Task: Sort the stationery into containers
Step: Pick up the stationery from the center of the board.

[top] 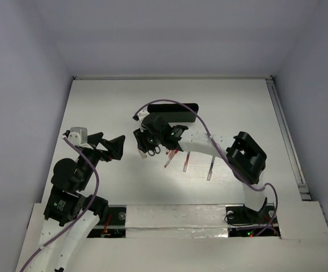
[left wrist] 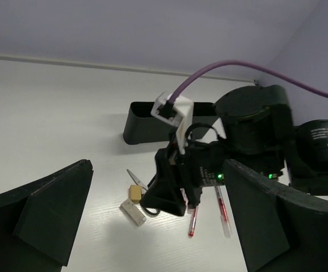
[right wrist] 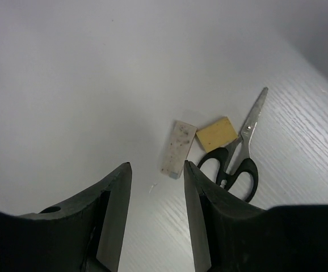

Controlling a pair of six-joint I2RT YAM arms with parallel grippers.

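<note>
Two arms up | step: approach to pale eraser [right wrist: 178, 148] | right gripper [right wrist: 156, 170] fingers half-spread, empty, poised just short of it, scissors [right wrist: 242, 141] close by on the surface | left gripper [top: 108, 144] fingers wide, empty | next: lower, straddle, pinch, carry to tray [top: 181, 109]

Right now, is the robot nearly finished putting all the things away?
Not nearly. Done: nothing visible; the scissors, yellow eraser, pale eraser and pens all lie on the table outside the black tray. In hand: nothing; the right end effector hovers open above the erasers. Left: everything.
</note>
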